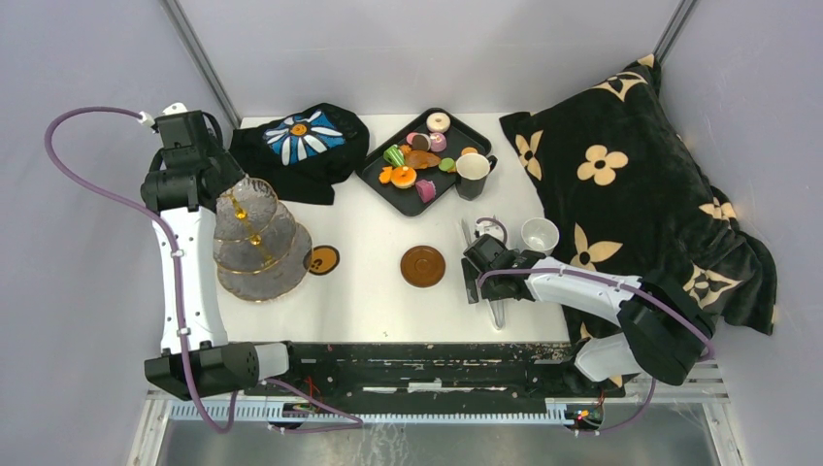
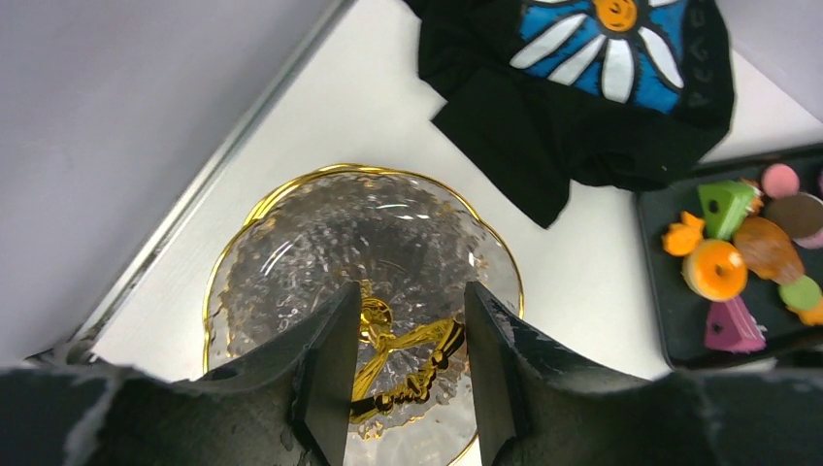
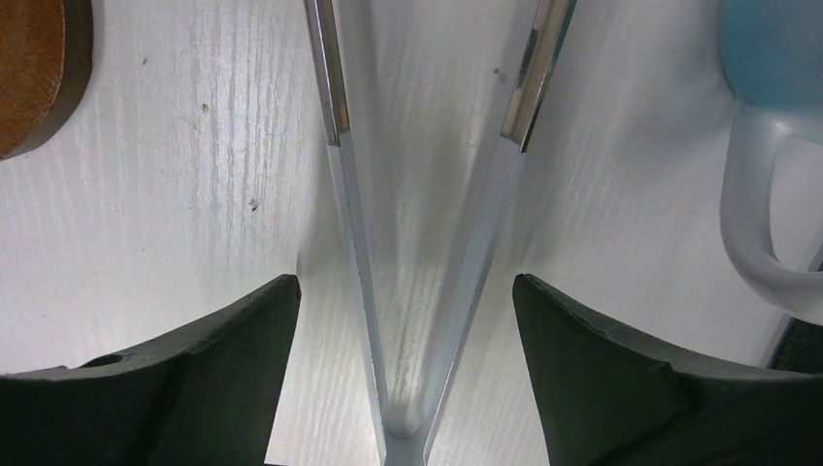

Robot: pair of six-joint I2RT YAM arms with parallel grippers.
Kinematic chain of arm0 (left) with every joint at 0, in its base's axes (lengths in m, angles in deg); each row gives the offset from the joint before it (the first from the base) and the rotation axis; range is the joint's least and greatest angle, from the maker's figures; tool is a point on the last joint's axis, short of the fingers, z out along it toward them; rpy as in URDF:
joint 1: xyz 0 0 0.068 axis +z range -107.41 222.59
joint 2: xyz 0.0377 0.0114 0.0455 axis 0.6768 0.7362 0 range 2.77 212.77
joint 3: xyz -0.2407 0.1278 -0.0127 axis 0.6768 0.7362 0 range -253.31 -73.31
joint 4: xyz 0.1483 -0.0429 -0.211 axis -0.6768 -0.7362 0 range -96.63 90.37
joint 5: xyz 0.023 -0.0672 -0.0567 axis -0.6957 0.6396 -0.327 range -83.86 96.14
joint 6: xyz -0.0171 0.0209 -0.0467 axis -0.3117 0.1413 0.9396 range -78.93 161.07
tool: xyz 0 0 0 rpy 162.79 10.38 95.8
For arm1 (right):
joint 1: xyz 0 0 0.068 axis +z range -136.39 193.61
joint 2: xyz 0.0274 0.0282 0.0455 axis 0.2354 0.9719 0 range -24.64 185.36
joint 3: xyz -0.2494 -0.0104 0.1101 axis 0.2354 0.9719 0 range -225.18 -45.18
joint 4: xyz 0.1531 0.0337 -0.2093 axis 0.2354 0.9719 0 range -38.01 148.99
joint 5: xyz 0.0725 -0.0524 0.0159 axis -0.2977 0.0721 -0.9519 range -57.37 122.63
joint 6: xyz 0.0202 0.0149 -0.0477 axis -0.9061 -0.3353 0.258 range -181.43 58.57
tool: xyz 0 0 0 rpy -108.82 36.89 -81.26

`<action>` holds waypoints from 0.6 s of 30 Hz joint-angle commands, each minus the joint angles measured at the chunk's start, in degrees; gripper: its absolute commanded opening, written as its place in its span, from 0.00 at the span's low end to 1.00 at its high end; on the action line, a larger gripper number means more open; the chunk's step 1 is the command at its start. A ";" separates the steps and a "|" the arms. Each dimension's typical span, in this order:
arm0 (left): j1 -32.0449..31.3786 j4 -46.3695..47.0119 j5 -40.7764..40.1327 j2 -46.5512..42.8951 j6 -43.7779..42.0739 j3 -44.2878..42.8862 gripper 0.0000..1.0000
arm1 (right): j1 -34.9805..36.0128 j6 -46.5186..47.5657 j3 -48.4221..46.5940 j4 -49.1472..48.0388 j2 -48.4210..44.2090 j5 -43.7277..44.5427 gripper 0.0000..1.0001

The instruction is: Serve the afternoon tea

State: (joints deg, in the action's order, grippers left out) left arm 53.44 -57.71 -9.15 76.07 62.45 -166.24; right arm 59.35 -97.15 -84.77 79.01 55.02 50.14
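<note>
The three-tier clear gold-trimmed glass stand (image 1: 254,243) stands at the table's left. My left gripper (image 1: 215,180) hangs over its top; in the left wrist view (image 2: 410,293) the jaws stand partly open on either side of the stand's gold handle (image 2: 427,340). Toy pastries (image 1: 417,155) lie on a black tray (image 1: 374,180), also in the left wrist view (image 2: 723,267). A dark cup (image 1: 474,175) stands by the tray. My right gripper (image 1: 480,267) is wide open over metal tongs (image 3: 427,291), beside the white mug (image 1: 540,235) and a brown saucer (image 1: 423,266).
A small black and orange coaster lies by the stand. The black cloth with a blue-white flower (image 1: 301,141) lies at the back left. The black blanket with tan flowers (image 1: 641,194) covers the right side. Grey walls close in the table.
</note>
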 commanded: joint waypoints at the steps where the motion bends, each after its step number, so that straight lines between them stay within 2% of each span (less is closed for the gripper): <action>1: 0.16 3.49 9.60 -2.67 1.94 1.99 0.50 | 0.32 -0.21 -0.93 -1.19 0.45 0.15 0.87; 9: -0.02 7.07 21.07 -5.42 3.16 7.46 0.47 | 0.32 -0.70 -1.18 -1.35 1.56 -0.50 0.87; 18: -0.60 7.51 25.58 -6.64 1.96 8.71 0.47 | 0.32 -4.09 -1.37 1.61 0.74 3.69 0.87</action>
State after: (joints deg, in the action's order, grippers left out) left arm 53.33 -53.50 11.62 71.54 63.13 -158.48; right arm 59.35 -98.95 -84.80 79.23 56.22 50.56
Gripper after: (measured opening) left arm 0.473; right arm 0.868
